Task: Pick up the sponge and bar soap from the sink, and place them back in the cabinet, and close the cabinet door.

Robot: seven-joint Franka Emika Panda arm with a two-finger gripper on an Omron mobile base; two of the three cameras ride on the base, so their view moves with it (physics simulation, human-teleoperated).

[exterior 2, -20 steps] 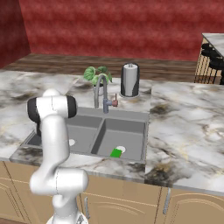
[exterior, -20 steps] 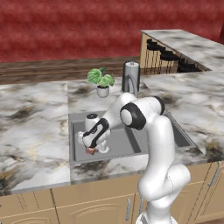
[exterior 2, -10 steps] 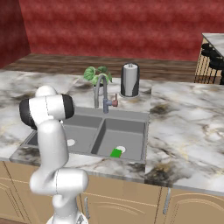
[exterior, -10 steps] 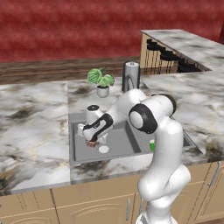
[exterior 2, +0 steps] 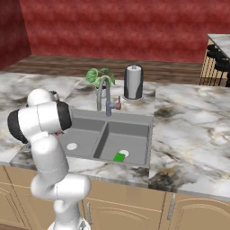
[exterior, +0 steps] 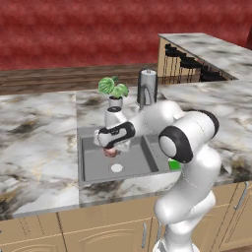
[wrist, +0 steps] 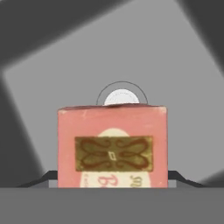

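- The white arm rises from the base at the front edge of the counter, bends at a dark-jointed elbow, and reaches left and forward over the sink point(exterior: 93, 170).
- The forearm runs nearly level above the sink's left basin, ending in a dark-banded wrist.
- The gripper point(exterior: 110, 151) points down into that basin, hanging above its floor.
- Its fingers are closed on the bar soap point(wrist: 113, 146), which fills the space between the two tips in the hand view.
- In the right base view the shoulder and upper arm stand at the counter's front left edge, the hand hidden behind them.
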